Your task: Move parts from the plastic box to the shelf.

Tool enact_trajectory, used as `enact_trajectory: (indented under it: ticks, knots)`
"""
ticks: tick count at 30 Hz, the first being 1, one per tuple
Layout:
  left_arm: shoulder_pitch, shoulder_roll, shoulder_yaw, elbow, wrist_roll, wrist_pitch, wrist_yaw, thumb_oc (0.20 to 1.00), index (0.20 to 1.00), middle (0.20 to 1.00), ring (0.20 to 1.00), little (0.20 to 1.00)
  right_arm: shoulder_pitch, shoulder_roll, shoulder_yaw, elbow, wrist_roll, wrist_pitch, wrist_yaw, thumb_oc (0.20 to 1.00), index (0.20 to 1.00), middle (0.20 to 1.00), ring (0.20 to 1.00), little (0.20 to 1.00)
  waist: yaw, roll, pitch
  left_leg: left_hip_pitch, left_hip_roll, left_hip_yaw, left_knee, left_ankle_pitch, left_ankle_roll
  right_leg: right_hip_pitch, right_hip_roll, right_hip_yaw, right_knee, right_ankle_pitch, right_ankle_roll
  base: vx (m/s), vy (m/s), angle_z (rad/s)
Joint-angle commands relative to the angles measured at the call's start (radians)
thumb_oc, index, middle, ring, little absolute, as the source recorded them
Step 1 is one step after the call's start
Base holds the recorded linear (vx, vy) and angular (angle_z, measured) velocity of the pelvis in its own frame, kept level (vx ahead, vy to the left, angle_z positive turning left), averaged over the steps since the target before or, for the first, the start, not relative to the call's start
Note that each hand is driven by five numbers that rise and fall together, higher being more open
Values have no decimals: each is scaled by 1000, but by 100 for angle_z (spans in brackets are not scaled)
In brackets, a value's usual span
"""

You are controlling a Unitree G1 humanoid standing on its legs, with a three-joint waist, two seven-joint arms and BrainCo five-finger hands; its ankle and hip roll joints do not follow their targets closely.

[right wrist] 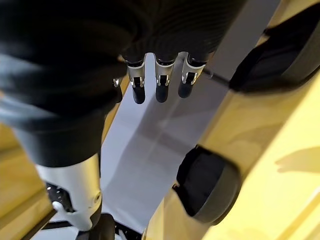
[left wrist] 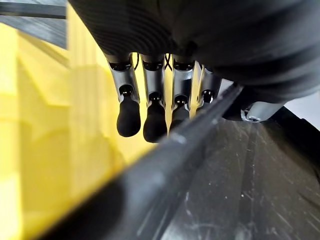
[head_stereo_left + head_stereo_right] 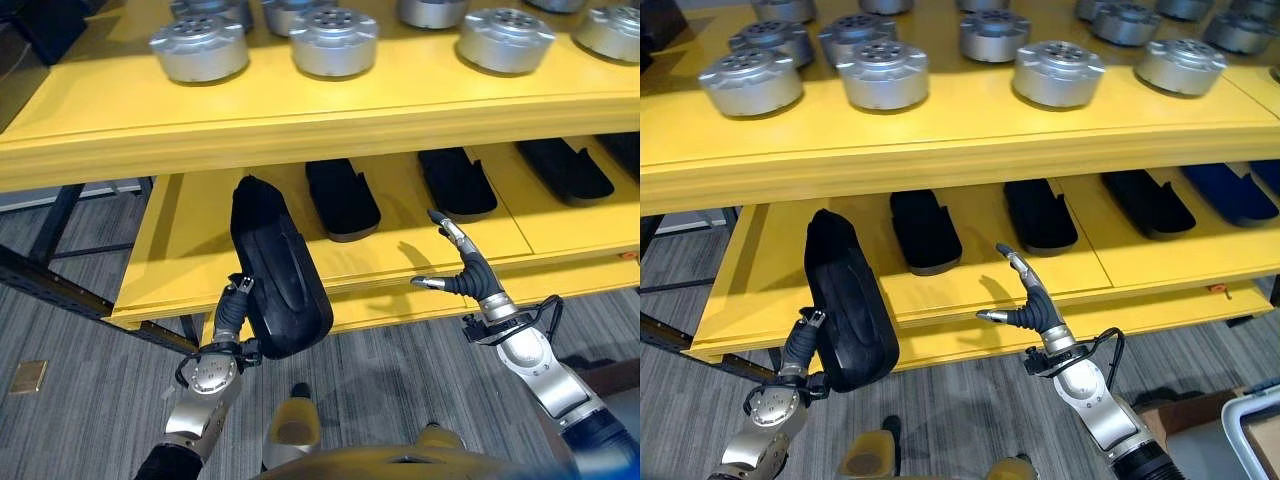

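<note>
My left hand (image 3: 236, 305) is shut on a long black moulded part (image 3: 277, 268), holding it by its left side edge in front of the left end of the lower yellow shelf (image 3: 178, 240). In the left wrist view its fingers (image 2: 129, 117) lie behind the part's rim (image 2: 200, 165) and the thumb sits on the other side. My right hand (image 3: 468, 278) hovers open at the shelf's front edge, right of the part, holding nothing. Its straight fingers (image 1: 158, 88) point over the shelf.
Three similar black parts (image 3: 342, 198) (image 3: 457, 182) (image 3: 563, 168) lie in a row on the lower shelf. Several silver round parts (image 3: 199, 46) stand on the upper shelf (image 3: 300, 110). A pale plastic box (image 3: 1256, 432) sits on the floor at lower right.
</note>
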Motion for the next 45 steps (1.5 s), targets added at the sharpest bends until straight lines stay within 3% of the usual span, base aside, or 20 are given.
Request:
enact_trajectory:
  ticks: [1,3,5,6,9,10,11,12,13,14,16,25,33,38,40,41,42,43,45]
  knots:
    - [-46,46,61,-85,36,-64,-26,200,200,200,200,200,-78,-10,12,-70,-29,-82,-27,1000,1000,1000,1000,1000,11,-7,5,24,-23,98,70,-70,74,-16,37,-14,-16,97,-15,-80,155,0]
    - [-45,48,66,-87,44,-62,-33,200,200,200,200,200,-87,-1,14,-71,-30,-72,-27,1000,1000,1000,1000,1000,22,-14,9,27,-25,135,69,-76,81,-25,24,-67,-19,130,-10,-94,191,-18]
    - [-27,46,83,-101,46,-61,-23,200,200,200,200,200,-99,9,23,-68,-25,-70,-14,1000,1000,1000,1000,1000,46,-12,18,67,-17,181,46,-98,73,-42,5,-166,-10,172,8,-40,260,-99]
    - [-9,42,93,-126,37,-49,10,200,200,200,200,200,-109,14,38,-66,-10,-64,4,1000,1000,1000,1000,1000,54,-6,27,128,-26,237,-15,-100,87,-89,-6,-236,48,202,21,-11,304,-162]
    - [-14,36,86,-122,18,-41,19,200,200,200,200,200,-90,1,39,-80,-5,-58,2,1000,1000,1000,1000,1000,22,4,20,156,-68,220,-92,-79,103,-134,66,-194,75,159,14,8,246,-107]
    - [-14,32,82,-113,10,-43,16,200,200,200,200,200,-65,-7,29,-90,-4,-68,3,1000,1000,1000,1000,1000,3,10,12,171,-88,213,-141,-59,105,-144,118,-190,82,130,1,-3,182,27]
    - [-9,22,78,-105,2,-53,15,200,200,200,200,200,-36,-15,15,-102,-13,-84,-5,1000,1000,1000,1000,1000,-12,9,4,172,-117,204,-197,-11,108,-158,157,-190,71,143,-23,40,182,44]
    - [-1,16,63,-97,-5,-65,6,200,200,200,200,200,11,-31,-12,-121,-37,-105,-33,1000,1000,1000,1000,1000,-44,13,-10,168,-152,125,-242,17,110,-163,236,-83,7,137,-43,49,110,59]
    - [5,12,52,-91,-21,-75,-9,200,200,200,200,200,40,-36,-37,-120,-59,-122,-48,1000,1000,1000,1000,1000,-71,18,-22,161,-168,85,-253,25,117,-175,271,6,-2,123,-54,109,33,92]
    - [1,4,33,-79,-19,-93,-19,200,200,200,200,200,40,-41,-46,-102,-92,-142,-100,1000,1000,1000,1000,1000,-78,22,-35,147,-170,75,-264,46,111,-159,283,29,-32,103,-68,70,-13,149]
    - [-4,-10,14,-78,-14,-91,-18,200,200,200,200,200,30,-38,-67,-94,-102,-134,-158,1000,1000,1000,1000,1000,-84,30,-43,140,-176,75,-261,46,111,-145,282,38,-62,98,-73,75,-27,94]
    - [0,-18,13,-84,-38,-63,-4,200,200,200,200,200,53,-52,-95,-129,-117,-153,-159,1000,1000,1000,1000,1000,-93,40,-55,128,-174,98,-251,43,106,-106,294,49,-77,64,-92,65,-28,0]
    - [9,-12,11,-84,-60,-41,4,200,200,200,200,200,24,-71,-81,-124,-159,-153,-230,1000,1000,1000,1000,1000,-87,53,-44,110,-171,112,-186,22,93,-84,291,10,-62,35,-111,93,-85,8]
    - [1,-8,8,-79,-70,-29,9,200,200,200,200,200,14,-79,-87,-116,-116,-149,-219,1000,1000,1000,1000,1000,-94,64,-26,79,-167,140,-106,-6,87,-99,276,-24,-8,5,-127,53,-87,1]
    - [-9,-6,-1,-71,-67,-32,0,200,200,200,200,200,22,-85,-99,-117,-103,-150,-212,1000,1000,1000,1000,1000,-107,62,-13,51,-134,190,-30,-3,69,-87,262,-46,2,-4,-136,54,-86,8]
    - [-26,-4,-14,-63,-70,-33,-5,200,200,200,200,200,23,-88,-106,-114,-106,-154,-219,1000,1000,1000,1000,1000,-126,62,-1,38,-74,239,63,-4,43,-77,252,-58,25,-33,-141,59,-63,21]
    - [-30,-4,-18,-62,-70,-34,-7,200,200,200,200,200,23,-88,-110,-116,-111,-154,-221,1000,1000,1000,1000,1000,-133,62,2,36,-46,257,78,12,36,-77,249,-65,31,-38,-145,54,-19,49]
    - [-40,-8,-28,-70,-80,-22,4,200,200,200,200,200,19,-95,-115,-128,-112,-132,-215,1000,1000,1000,1000,1000,-149,68,5,54,19,281,73,32,22,-85,246,-80,65,-60,-157,9,49,45]
    - [-35,-9,-31,-80,-85,-17,16,200,200,200,200,200,21,-105,-117,-134,-108,-119,-209,1000,1000,1000,1000,1000,-153,71,2,62,57,254,52,96,-3,-89,254,-69,70,-66,-170,1,113,22]
